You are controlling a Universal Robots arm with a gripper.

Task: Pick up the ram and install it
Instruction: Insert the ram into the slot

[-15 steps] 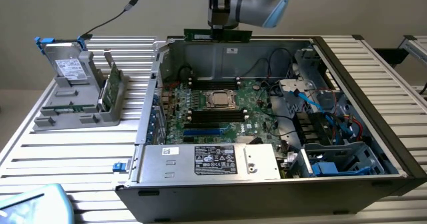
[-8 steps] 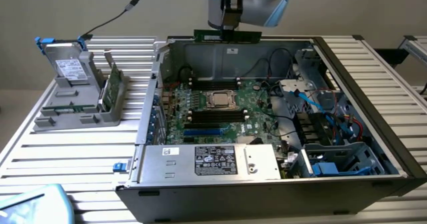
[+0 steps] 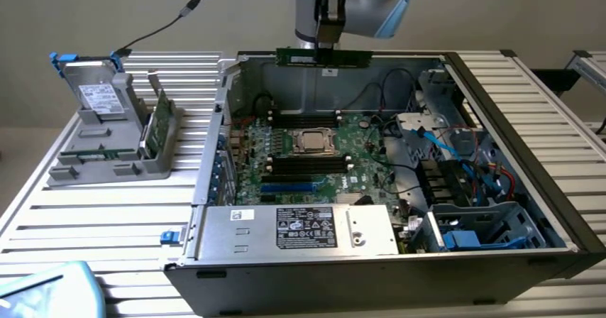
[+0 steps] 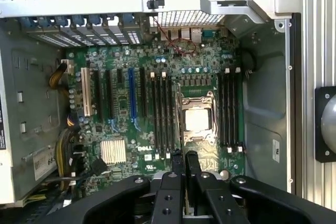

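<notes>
Claw (image 3: 327,45) clamps ram (image 3: 322,57) | above open case (image 3: 284,84) | free air around

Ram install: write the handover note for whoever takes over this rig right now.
End effector: shut on the ram, gripping its upper edge and holding it level.
Ram: in the air by the far rim of the open computer case, above the motherboard.
Done: the ram is picked up. The grey stand on the exterior view's left holds the hard drive and a green card.
Left: the ram is not yet seated in any of the memory slots beside the processor socket.
</notes>
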